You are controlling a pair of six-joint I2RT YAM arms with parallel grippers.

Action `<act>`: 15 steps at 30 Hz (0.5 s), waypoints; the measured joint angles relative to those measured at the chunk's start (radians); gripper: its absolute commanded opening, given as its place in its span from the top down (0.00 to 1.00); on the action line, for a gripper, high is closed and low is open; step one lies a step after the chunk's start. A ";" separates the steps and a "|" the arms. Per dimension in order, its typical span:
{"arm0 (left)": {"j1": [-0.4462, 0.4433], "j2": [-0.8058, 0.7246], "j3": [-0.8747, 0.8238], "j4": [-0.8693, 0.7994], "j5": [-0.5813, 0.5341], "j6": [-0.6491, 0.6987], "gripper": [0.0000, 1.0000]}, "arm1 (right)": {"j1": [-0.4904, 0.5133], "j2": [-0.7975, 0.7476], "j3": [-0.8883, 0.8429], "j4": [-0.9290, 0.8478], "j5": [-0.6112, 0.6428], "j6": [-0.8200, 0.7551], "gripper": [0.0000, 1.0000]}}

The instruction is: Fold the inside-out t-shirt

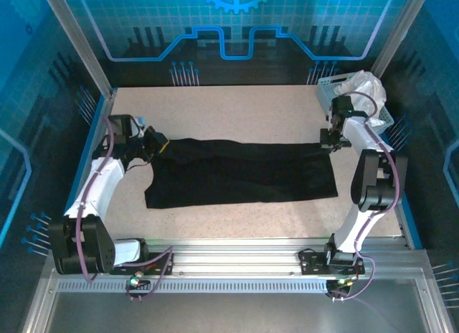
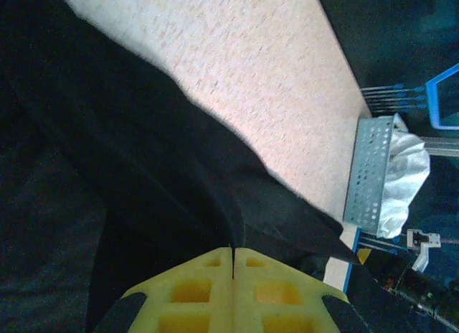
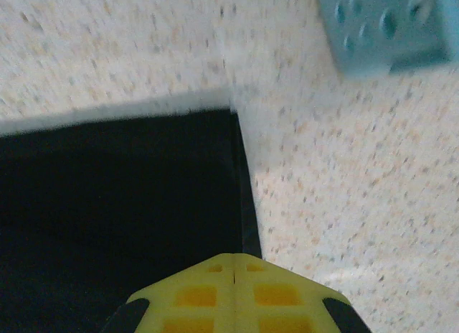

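1 blk tee [image 1: 244, 175], 1 basket [image 1: 326, 90], 2 grippers [image 1: 159, 145] [image 1: 327, 141]

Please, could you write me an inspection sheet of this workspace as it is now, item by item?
Surface: speckled beige tabletop, no stains seen.
Job's things: large black cotton t-shirt, spread flat in a long band between both arms.
Clutter: rectangular perforated pale-blue basket holding crumpled white cloth, far right corner.
Grippers: left end effector shut on the shirt's left end; right end effector shut and empty above its right edge.
Cables: purple-grey cables running along both arms.
Surroundings: blue-lit patterned wall panels.
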 measured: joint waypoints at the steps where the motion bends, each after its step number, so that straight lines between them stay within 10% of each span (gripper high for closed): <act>1: 0.000 -0.014 -0.025 -0.003 0.007 -0.005 1.00 | 0.000 -0.001 -0.020 -0.002 0.000 0.004 0.95; 9: 0.000 -0.041 -0.128 -0.003 0.044 -0.033 1.00 | 0.093 -0.126 -0.159 0.081 0.089 0.017 0.35; 15: 0.000 -0.042 -0.129 0.009 0.053 -0.051 1.00 | 0.519 -0.350 -0.246 0.371 0.011 -0.103 0.10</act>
